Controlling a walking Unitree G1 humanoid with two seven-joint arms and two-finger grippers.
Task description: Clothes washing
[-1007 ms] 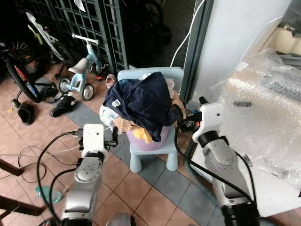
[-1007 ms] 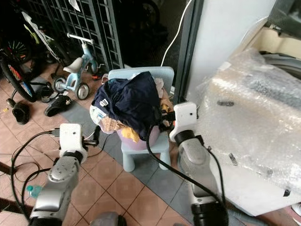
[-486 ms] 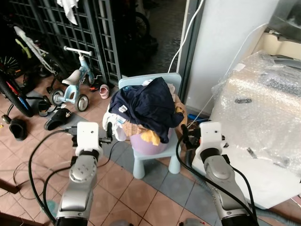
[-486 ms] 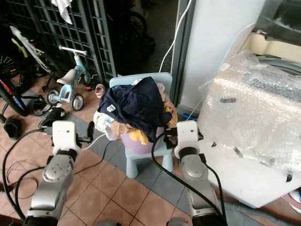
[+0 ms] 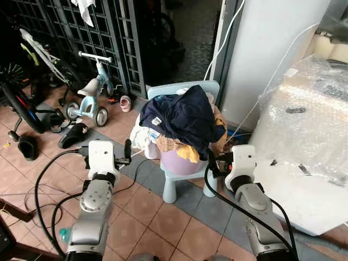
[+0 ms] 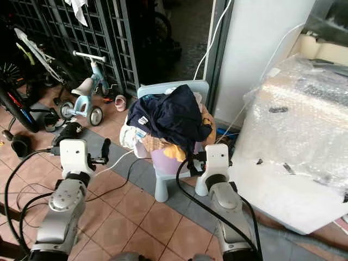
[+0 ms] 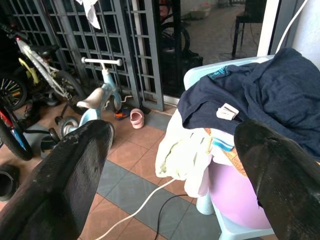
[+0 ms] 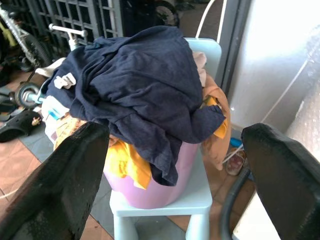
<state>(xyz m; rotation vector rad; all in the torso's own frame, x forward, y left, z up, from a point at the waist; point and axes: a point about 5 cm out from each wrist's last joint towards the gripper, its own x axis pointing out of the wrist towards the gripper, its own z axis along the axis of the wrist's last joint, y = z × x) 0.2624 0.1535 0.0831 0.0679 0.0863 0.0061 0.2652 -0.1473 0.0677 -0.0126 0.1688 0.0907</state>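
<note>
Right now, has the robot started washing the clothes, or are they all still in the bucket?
Nothing looks washed yet. The dark blue garment and the other clothes are heaped in the purple tub on the little blue chair. Both grippers are open and hold nothing: the left gripper is beside the pile and the right gripper is next to the tub. Grabbing the clothes and getting them washed is all left to do.
</note>
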